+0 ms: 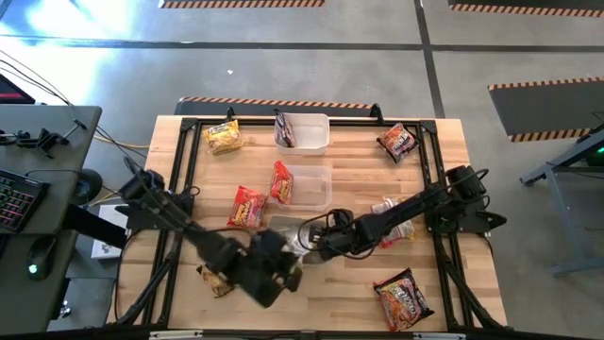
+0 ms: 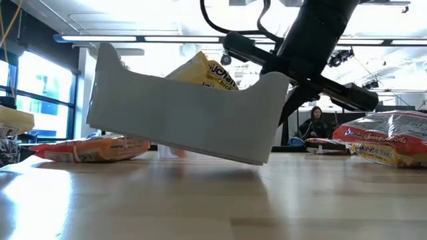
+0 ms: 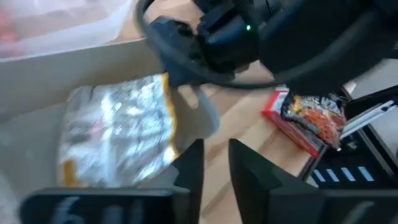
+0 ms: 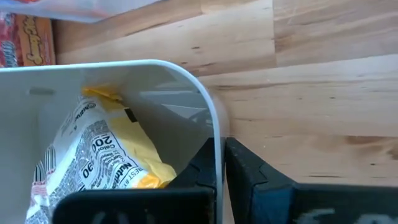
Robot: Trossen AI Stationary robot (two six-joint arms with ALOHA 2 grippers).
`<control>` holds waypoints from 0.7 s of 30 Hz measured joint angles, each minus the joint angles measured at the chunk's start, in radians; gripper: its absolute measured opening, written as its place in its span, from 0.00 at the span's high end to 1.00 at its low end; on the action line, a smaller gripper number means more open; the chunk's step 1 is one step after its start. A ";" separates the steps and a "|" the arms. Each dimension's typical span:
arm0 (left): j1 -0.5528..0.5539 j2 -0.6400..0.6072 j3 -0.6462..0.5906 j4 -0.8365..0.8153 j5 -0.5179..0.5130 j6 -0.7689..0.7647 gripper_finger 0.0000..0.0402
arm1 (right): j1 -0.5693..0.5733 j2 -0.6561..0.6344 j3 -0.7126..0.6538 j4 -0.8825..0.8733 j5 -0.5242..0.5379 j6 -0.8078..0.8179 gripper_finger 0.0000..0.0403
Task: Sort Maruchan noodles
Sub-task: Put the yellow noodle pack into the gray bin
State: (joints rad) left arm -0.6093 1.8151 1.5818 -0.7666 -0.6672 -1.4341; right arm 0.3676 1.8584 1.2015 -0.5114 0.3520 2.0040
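Right hand (image 4: 221,171) pinching tilted tub (image 4: 214,124)

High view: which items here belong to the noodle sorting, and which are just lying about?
Job: loose yellow packet, red packet, corner packet, tilted tub with another yellow packet inside. The right claw grips the tub's wall, and the left claw is beside it.
Lying about: keyboard, cables, both off to the side.
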 joint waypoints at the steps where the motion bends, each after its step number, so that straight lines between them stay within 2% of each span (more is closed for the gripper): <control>1: 0.014 0.008 0.000 0.025 0.012 0.036 0.80 | 0.000 0.000 0.000 0.000 0.009 0.004 1.00; 6: 0.055 0.045 0.000 0.039 0.094 0.070 0.66 | 0.000 0.001 0.000 0.000 0.012 0.012 1.00; 10: 0.040 0.055 0.000 0.030 0.095 0.084 0.58 | 0.000 0.001 0.000 0.001 0.016 0.012 1.00; 14: 0.030 0.068 0.002 0.027 0.078 0.085 0.54 | 0.000 0.001 0.000 0.002 0.016 0.012 1.00; 21: 0.047 0.137 0.000 0.029 0.112 0.111 0.53 | -0.001 0.001 0.000 0.003 0.014 -0.003 1.00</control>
State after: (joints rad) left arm -0.5628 1.9522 1.5818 -0.7375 -0.5555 -1.3234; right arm 0.3668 1.8591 1.2015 -0.5089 0.3662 2.0008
